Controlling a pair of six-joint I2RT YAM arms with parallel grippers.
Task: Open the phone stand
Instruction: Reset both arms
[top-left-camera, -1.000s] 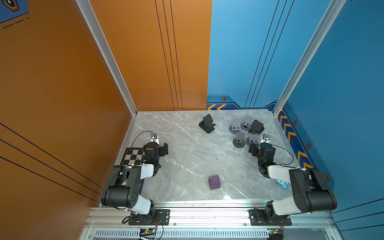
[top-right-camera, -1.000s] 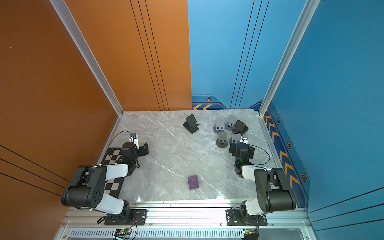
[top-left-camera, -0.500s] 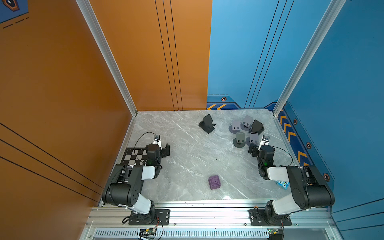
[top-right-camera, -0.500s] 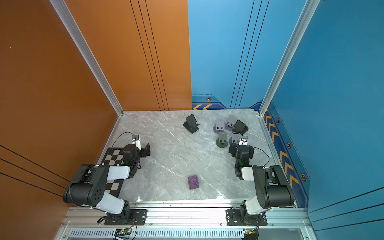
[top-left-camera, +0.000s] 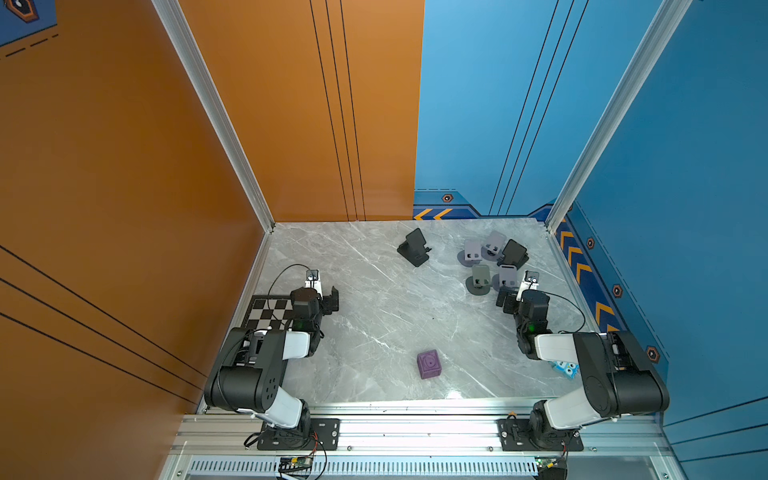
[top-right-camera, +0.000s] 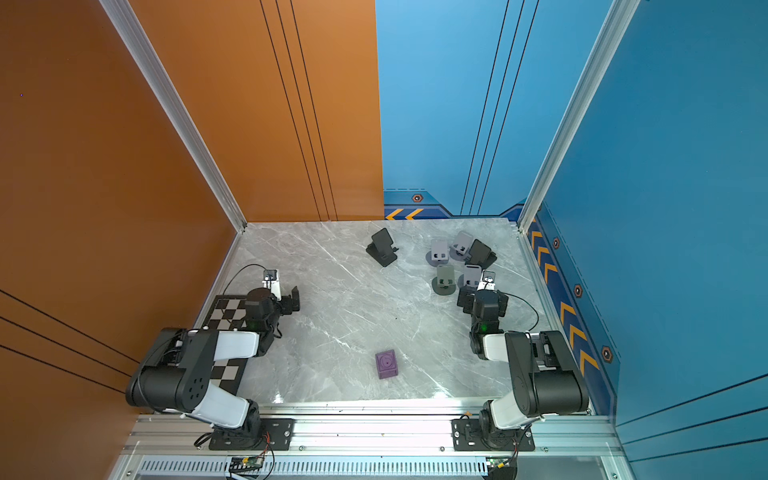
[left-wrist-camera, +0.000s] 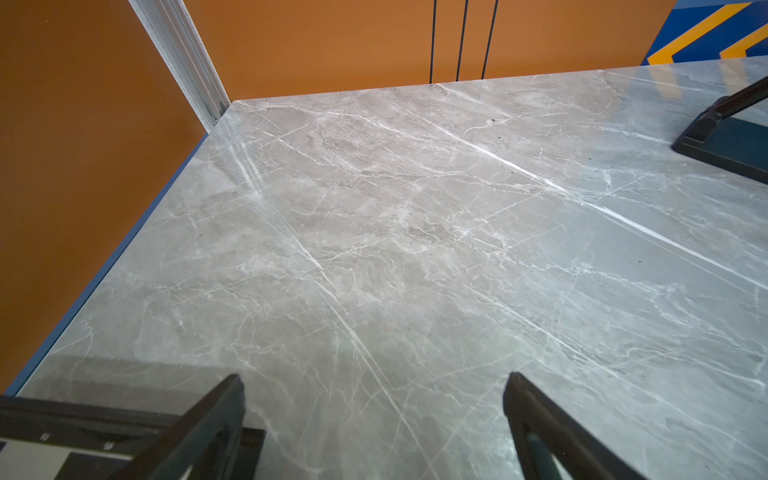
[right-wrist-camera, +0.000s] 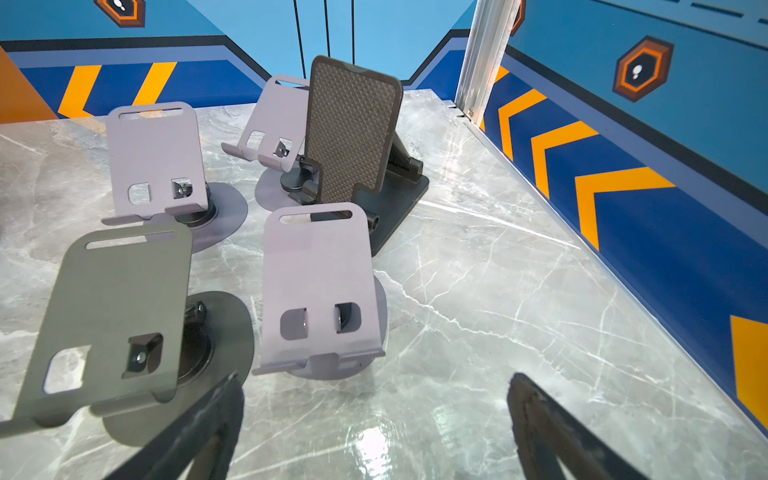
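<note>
A black phone stand (top-left-camera: 413, 248) (top-right-camera: 382, 248) stands alone at the back middle of the marble table, its plate tilted up; its base (left-wrist-camera: 731, 141) shows at the edge of the left wrist view. Several more stands cluster at the back right: a grey-green one (top-left-camera: 480, 280) (right-wrist-camera: 112, 316), three lilac ones (right-wrist-camera: 320, 291), and a black one (right-wrist-camera: 353, 133). My left gripper (top-left-camera: 332, 301) (left-wrist-camera: 374, 386) is open over bare marble at the left. My right gripper (top-left-camera: 505, 300) (right-wrist-camera: 374, 386) is open just in front of the cluster, touching nothing.
A purple cube (top-left-camera: 428, 364) (top-right-camera: 386, 364) lies at the front middle. A checkerboard mat (top-left-camera: 266, 313) lies under my left arm. A small blue object (top-left-camera: 565, 368) sits beside my right arm. Orange and blue walls close in three sides.
My left gripper and my right gripper have barely moved. Both stayed open. No stand has moved.
</note>
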